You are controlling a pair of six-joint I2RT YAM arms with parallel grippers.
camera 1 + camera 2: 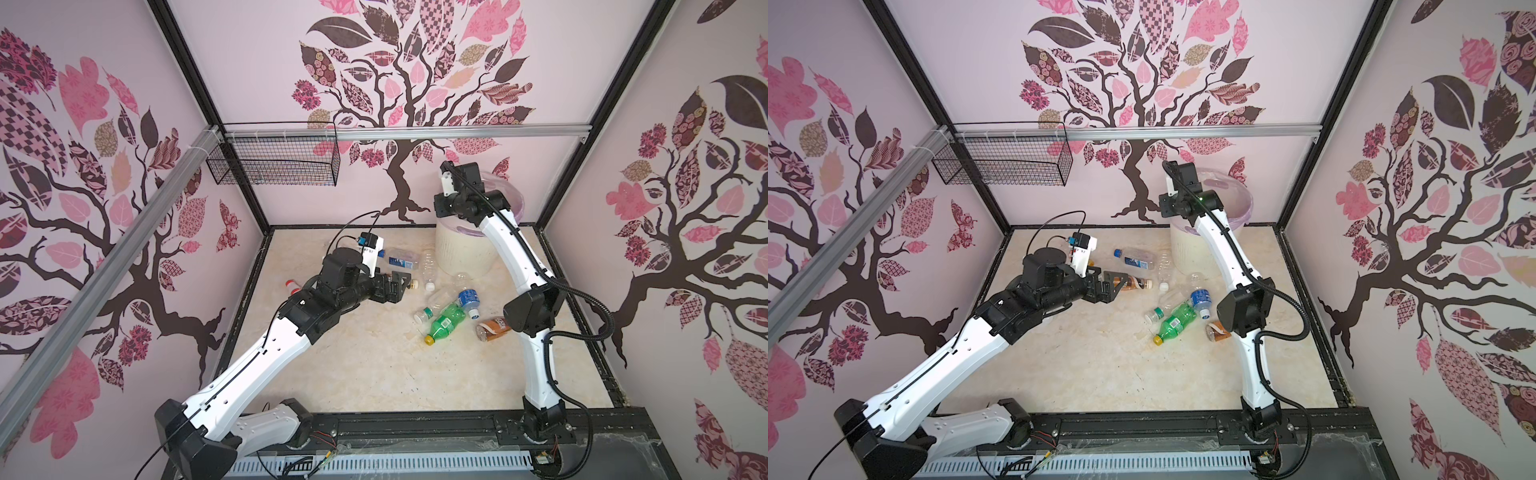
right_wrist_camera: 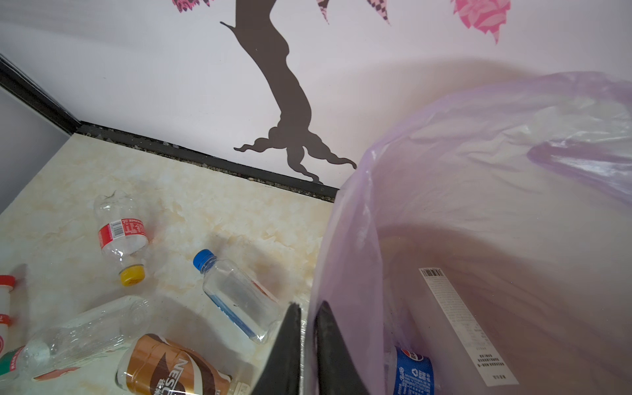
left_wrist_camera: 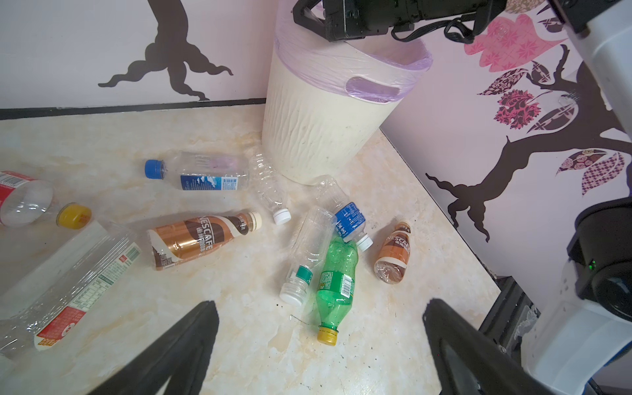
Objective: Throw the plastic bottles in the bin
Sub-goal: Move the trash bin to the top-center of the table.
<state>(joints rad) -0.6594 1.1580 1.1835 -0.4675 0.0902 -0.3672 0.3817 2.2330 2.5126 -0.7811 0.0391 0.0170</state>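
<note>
Small, mostly clear plastic bottles [image 1: 446, 318] lie scattered mid-frame beside the round cream ribbed bin [image 1: 461, 253] just right of centre, with the left gripper [image 3: 319, 304] spread wide over them and the right gripper [image 2: 307, 309] pinched closed on nothing at the bin's rim.

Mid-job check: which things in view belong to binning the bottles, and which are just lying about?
Job: bin; green bottle; large brown bottle; small brown bottle; blue-capped bottle; blue-labelled bottle; unlabelled clear bottle; red-labelled bottle.
Just there: black wire basket, hanging at the back.
</note>
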